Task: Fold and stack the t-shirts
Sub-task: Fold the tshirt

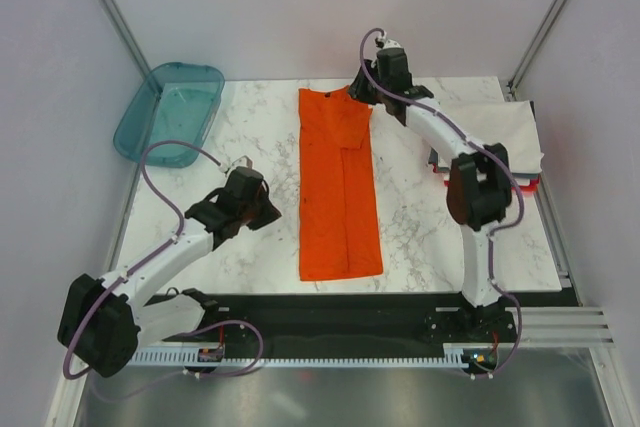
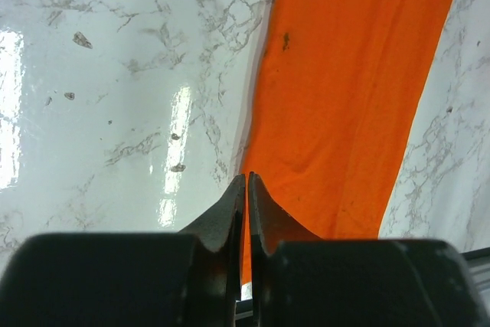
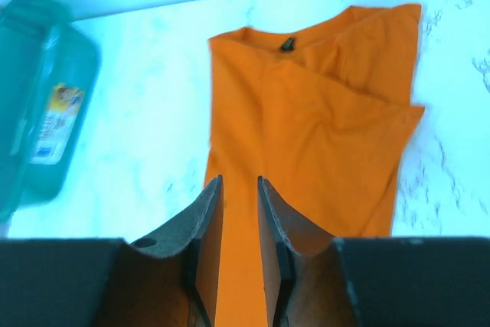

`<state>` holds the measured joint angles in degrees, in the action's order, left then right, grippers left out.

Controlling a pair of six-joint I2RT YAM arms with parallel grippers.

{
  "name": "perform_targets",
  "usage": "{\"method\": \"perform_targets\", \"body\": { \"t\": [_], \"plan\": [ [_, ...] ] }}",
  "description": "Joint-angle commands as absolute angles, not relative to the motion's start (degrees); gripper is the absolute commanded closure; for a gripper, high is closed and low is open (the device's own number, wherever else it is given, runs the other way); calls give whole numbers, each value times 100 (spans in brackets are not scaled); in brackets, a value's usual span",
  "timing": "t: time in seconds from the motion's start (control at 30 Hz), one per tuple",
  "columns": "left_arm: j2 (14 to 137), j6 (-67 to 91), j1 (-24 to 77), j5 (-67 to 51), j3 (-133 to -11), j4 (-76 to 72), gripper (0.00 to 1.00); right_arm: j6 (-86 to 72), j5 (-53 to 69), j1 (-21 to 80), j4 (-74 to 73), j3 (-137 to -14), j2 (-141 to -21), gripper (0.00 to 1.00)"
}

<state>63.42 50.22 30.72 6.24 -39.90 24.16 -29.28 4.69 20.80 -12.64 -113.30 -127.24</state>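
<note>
The orange t-shirt [image 1: 340,197] lies flat on the marble table, folded into a long narrow strip, collar at the far end and a sleeve folded in. It also shows in the left wrist view [image 2: 344,97] and the right wrist view [image 3: 306,112]. My left gripper [image 1: 272,209] [image 2: 246,178] is shut and empty, just left of the shirt's long edge. My right gripper [image 1: 358,93] [image 3: 239,181] hovers over the shirt's far right corner, jaws a little apart with nothing between them. A folded stack, white shirt [image 1: 495,127] over a red one [image 1: 528,185], sits at the right.
A teal plastic tray [image 1: 170,112] [image 3: 38,112] stands at the far left corner of the table. Bare marble [image 1: 250,127] lies on both sides of the orange shirt. White walls and frame posts close in the back and sides.
</note>
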Motion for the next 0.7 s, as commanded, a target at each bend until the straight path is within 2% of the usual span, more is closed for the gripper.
{"method": "perform_targets", "body": {
  "t": [0.0, 0.03, 0.1, 0.13, 0.33, 0.53, 0.67],
  "plan": [
    [6170, 4579, 3067, 361, -3956, 2426, 90, -2909, 712, 2135, -626, -9638, -11113, 68],
    [6126, 4544, 3076, 247, -3842, 2356, 88, -2979, 677, 2127, -467, -8737, -10822, 68],
    [5978, 4474, 3102, 141, -3692, 2242, 84, -3014, 616, 2144, -440, -7923, -10005, 67],
    [5916, 4465, 3120, 54, -3561, 2189, 83, -3058, 563, 2153, -431, -7127, -9732, 67],
    [5538, 4561, 3331, -228, -3191, 2136, 82, -3190, 475, 2460, -684, -4645, -7536, 67],
    [5475, 4956, 3919, -246, -2875, 1925, 79, -3585, 395, 2847, -1754, -3614, -6601, 63],
    [5817, 5272, 4280, -316, -2743, 1714, 77, -3884, 949, 2997, -1890, -3007, -6373, 64]
  ]
}}
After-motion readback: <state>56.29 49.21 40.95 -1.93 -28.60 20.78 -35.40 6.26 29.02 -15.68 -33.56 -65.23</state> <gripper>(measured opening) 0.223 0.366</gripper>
